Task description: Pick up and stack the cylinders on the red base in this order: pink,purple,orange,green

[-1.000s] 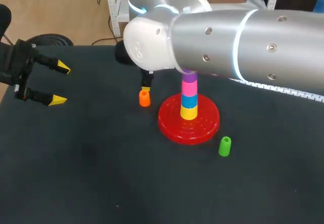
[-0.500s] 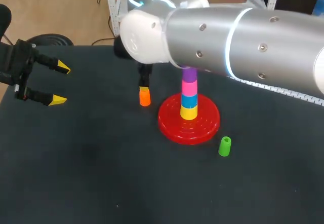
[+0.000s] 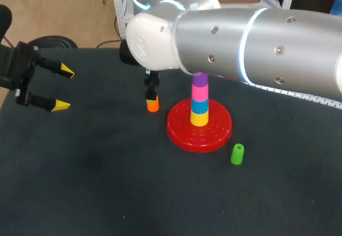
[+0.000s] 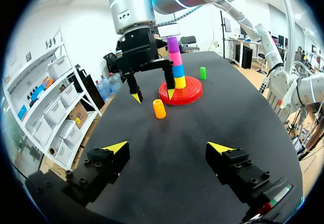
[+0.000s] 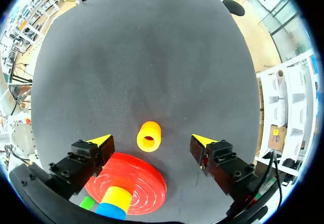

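Note:
The red base [image 3: 181, 132] carries a stack of yellow, blue, pink and purple cylinders [image 3: 200, 101]. An orange cylinder [image 3: 153, 105] stands upright on the table just left of the base. My right gripper [image 5: 152, 140] hangs open over the orange cylinder [image 5: 149, 136], which lies ahead between the spread fingers, untouched. From the left wrist view the right gripper [image 4: 153, 95] stands just behind the orange cylinder [image 4: 159, 109]. A green cylinder [image 3: 236, 154] stands right of the base, toward the front. My left gripper [image 3: 63, 88] is open and empty at the far left.
My right arm's thick grey links [image 3: 240, 38] cross above the table's back right and hide most of its gripper in the head view. Dark tabletop [image 3: 107, 182] stretches in front of the base and the green cylinder.
My right gripper has opened, and its visible finger now sits lower beside the orange cylinder. The right arm shifted slightly left. The cylinders and the left arm have not moved.

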Controlling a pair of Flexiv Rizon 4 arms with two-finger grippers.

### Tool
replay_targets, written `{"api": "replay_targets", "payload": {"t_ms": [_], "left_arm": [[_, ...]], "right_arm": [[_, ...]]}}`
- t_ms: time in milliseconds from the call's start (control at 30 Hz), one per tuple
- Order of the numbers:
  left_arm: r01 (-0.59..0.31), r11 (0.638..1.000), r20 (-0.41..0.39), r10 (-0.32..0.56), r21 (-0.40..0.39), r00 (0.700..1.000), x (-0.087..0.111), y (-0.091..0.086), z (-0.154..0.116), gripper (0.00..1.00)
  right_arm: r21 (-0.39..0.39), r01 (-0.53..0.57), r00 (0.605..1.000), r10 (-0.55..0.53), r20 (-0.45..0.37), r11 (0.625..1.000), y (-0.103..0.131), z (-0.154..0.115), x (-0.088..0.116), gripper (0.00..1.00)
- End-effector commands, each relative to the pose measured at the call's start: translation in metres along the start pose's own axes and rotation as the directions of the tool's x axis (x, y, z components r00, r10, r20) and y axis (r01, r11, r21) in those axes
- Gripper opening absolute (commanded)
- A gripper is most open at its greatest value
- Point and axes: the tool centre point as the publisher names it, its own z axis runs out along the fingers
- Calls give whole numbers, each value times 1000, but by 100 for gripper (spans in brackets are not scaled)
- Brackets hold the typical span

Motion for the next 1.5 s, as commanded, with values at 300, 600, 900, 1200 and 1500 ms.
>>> {"api": "replay_targets", "payload": {"t_ms": [300,600,900,1200,1500], "left_arm": [[-2,1000,1,2,-2,1000,1,-1,0,100],[-2,1000,1,2,-2,1000,1,-1,0,100],[-2,1000,1,2,-2,1000,1,-1,0,100],[-2,1000,1,2,-2,1000,1,-1,0,100],[-2,1000,1,2,-2,1000,1,-1,0,100]], "right_arm": [[0,-4,1000,4,8,1000,2,7,4,100],[-10,0,1000,0,12,1000,4,11,3,100],[-24,5,1000,-5,8,1000,6,15,0,96],[-30,7,1000,-6,8,1000,6,16,0,0],[-37,10,1000,-9,12,999,7,17,-1,0]]}}
